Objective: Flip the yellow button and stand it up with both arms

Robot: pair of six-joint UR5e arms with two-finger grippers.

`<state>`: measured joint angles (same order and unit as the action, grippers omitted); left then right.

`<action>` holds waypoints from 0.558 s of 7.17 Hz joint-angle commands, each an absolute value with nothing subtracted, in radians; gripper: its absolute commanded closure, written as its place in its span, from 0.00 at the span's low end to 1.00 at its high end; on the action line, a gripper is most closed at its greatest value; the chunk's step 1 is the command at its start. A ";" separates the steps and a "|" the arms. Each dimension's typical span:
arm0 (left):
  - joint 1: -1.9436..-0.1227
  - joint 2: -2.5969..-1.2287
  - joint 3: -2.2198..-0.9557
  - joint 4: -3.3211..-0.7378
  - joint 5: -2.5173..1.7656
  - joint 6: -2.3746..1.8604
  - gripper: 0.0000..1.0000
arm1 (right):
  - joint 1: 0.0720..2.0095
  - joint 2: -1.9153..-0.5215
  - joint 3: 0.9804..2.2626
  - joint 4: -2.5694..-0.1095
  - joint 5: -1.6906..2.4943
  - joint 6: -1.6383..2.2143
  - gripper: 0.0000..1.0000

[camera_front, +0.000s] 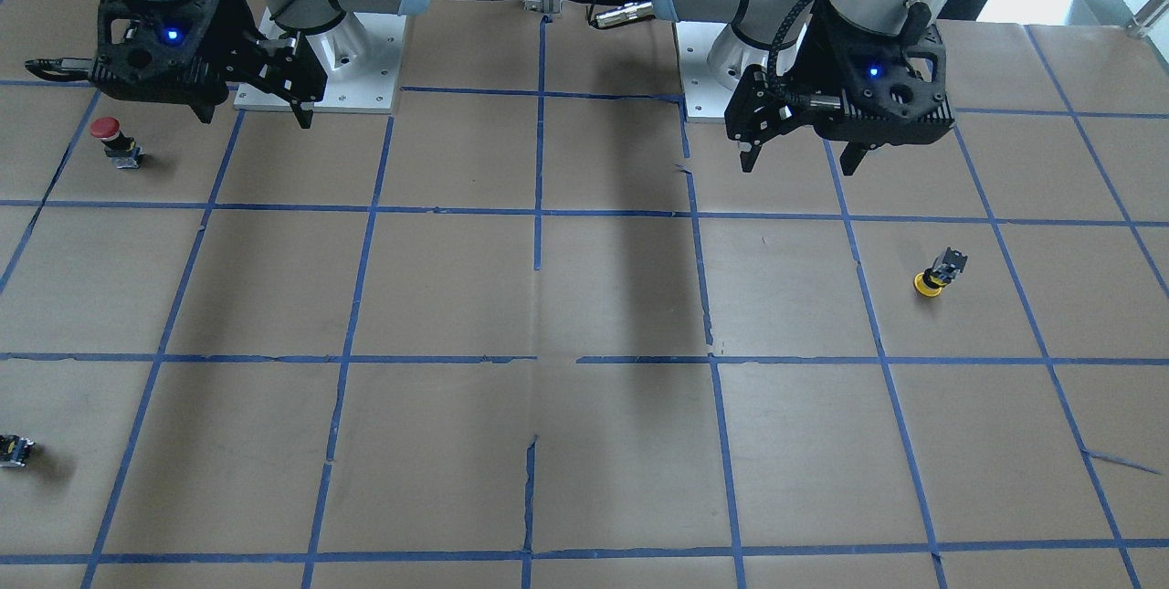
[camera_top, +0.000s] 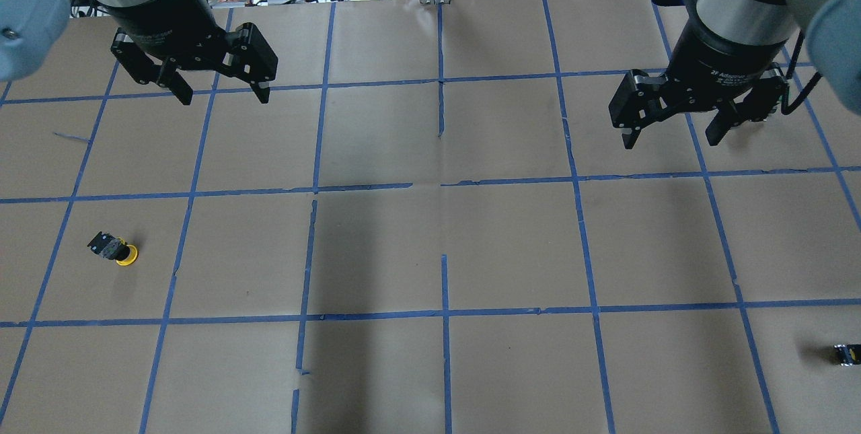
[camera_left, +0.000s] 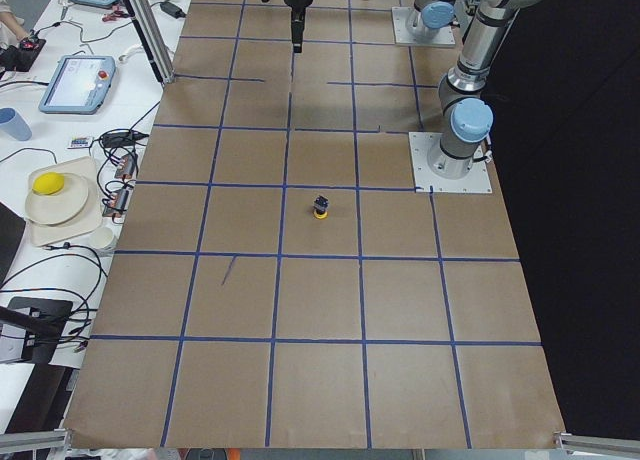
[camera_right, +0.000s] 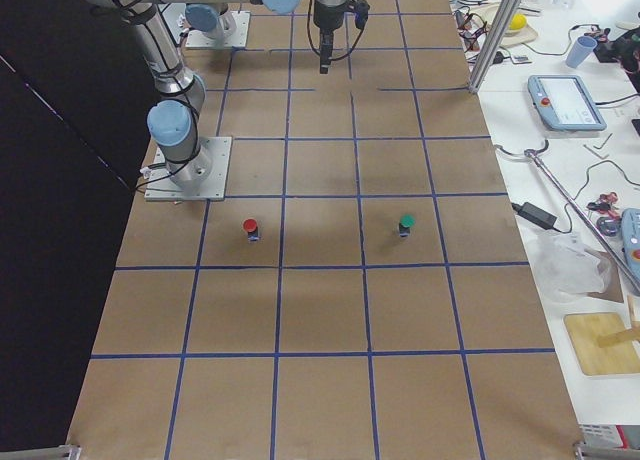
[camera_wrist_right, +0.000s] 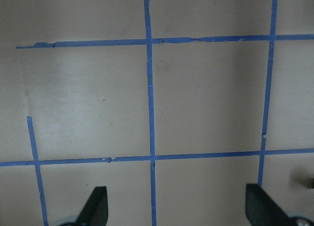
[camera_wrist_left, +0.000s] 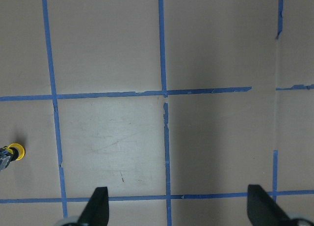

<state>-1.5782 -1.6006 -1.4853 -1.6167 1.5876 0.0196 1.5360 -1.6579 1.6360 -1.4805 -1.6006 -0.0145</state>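
Observation:
The yellow button lies on its side on the brown paper, on my left side of the table, with its black-grey base pointing away from the cap. It also shows in the front view, the left side view and at the left edge of the left wrist view. My left gripper hangs open and empty above the table, well beyond the button; it also shows in the front view. My right gripper hangs open and empty over the right half, also seen in the front view.
A red-capped button stands near the right arm's base. A green-capped button stands to its right in the right side view. The green-capped button's black base shows at the right edge of the top view. Blue tape lines grid the brown paper.

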 commanded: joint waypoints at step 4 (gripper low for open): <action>-1.340 -1.601 -1.627 -1.551 1.667 0.436 0.00 | 1.532 -1.663 1.638 -1.578 -1.602 -0.014 0.00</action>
